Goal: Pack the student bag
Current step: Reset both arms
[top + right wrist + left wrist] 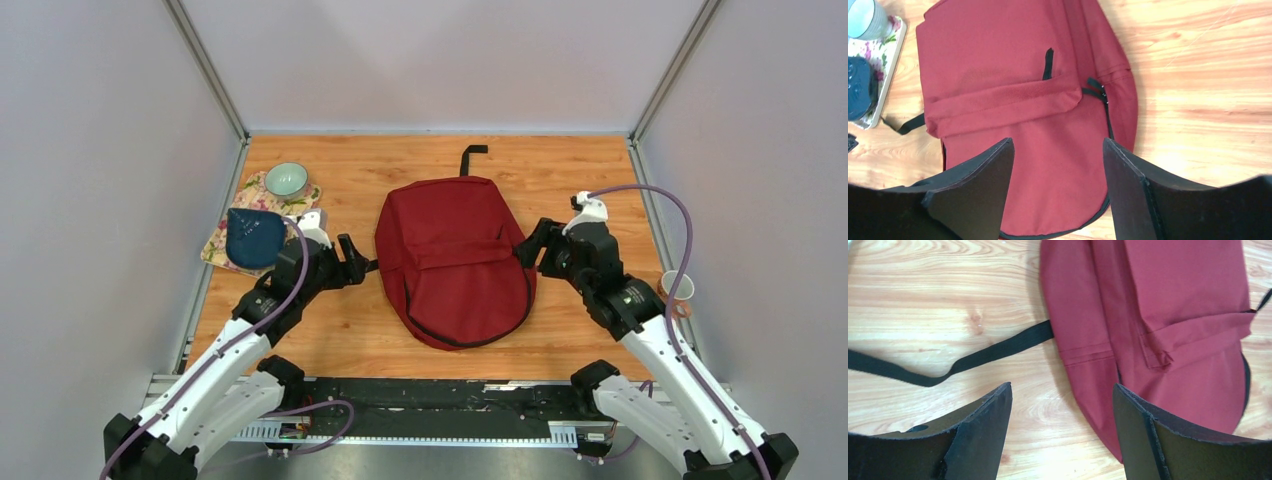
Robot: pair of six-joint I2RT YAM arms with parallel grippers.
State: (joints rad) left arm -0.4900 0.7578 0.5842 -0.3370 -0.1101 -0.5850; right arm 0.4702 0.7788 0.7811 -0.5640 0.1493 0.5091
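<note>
**Operator:** Where did the student bag lie?

**Spotter:** The student bag point(455, 260) lay flat on the table point(330, 330), front pocket up, between your two grippers. It was inboard of your left gripper point(358, 262) and inboard of your right gripper point(526, 248). Its long axis ran across the line joining them, with the top loop at the far end and the rounded bottom toward your arm bases.

**Operator:** And the jaws?

**Spotter:** Both pairs stood apart with nothing between them, the left wider than the right. Your left fingers hung over bare wood just beside the bag's edge, with a black strap point(998, 350) ahead of them. Your right fingers sat at the bag's opposite edge, level with the pocket flap.

**Operator:** Which arm was nearer the work?

**Spotter:** The right one, by my reading. The zipper pulls point(1095, 89) lay just ahead of your right gripper, on the side of the bag facing it. The bag looked zipped shut, so opening it seemed the first job. The blue dish point(254, 236) lay close outboard of your left gripper, which made that arm the likelier one to fetch it.
</note>
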